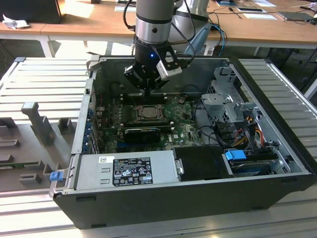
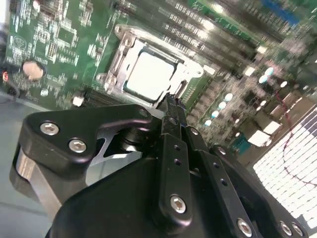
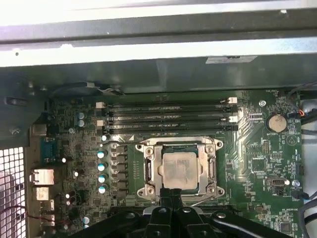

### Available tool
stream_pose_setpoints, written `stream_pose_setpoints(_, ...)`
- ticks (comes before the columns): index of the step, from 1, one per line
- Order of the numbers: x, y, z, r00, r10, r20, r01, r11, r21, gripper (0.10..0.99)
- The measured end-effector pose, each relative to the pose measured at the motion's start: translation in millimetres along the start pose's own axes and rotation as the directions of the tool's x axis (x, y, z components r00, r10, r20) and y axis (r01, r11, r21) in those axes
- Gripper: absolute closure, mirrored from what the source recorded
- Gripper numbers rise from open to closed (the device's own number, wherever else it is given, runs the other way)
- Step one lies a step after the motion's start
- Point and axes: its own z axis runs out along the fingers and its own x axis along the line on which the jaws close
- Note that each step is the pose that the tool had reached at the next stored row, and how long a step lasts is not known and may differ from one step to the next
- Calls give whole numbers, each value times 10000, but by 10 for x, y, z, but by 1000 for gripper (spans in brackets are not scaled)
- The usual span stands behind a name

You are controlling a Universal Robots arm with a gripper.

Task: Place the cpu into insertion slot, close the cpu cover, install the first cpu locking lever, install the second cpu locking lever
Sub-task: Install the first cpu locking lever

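Note:
The cpu (image 3: 179, 169) (image 2: 151, 74) (image 1: 147, 112) lies flat in the insertion slot (image 3: 178, 147) on the green motherboard (image 3: 257, 163) inside the open computer case. The cpu cover (image 3: 148, 171) (image 2: 118, 57) lies down flat around it, and the chip shows through its window. My gripper (image 3: 171, 194) (image 2: 171, 103) (image 1: 148, 90) hangs just above the socket's edge. Its black fingers are pressed together, shut, with nothing visible between them. Whether the thin wire levers beside the socket are latched is unclear.
Long memory slots (image 3: 168, 116) run beside the socket, and a coin battery (image 3: 276, 122) sits on the board. A black ribbed card (image 1: 143, 133), the power supply (image 1: 129, 171), a metal drive cage (image 1: 225, 99) and coloured cables (image 1: 247, 129) crowd the case.

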Motion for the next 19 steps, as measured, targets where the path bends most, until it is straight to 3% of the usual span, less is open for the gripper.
stream_pose_setpoints(1,18,-6,0,10000,-59,17,60,9986,-520,980)
stream_pose_setpoints(2,30,-7,1,9999,-82,65,85,9986,-531,980)
stream_pose_setpoints(4,99,-11,4,9996,-96,271,111,9985,-543,980)
stream_pose_setpoints(8,172,-16,7,9989,-115,456,141,9983,-559,980)
stream_pose_setpoints(14,252,-22,10,9983,-141,561,172,9983,-561,980)
stream_pose_setpoints(19,459,-30,30,9982,-196,559,227,9982,-558,980)
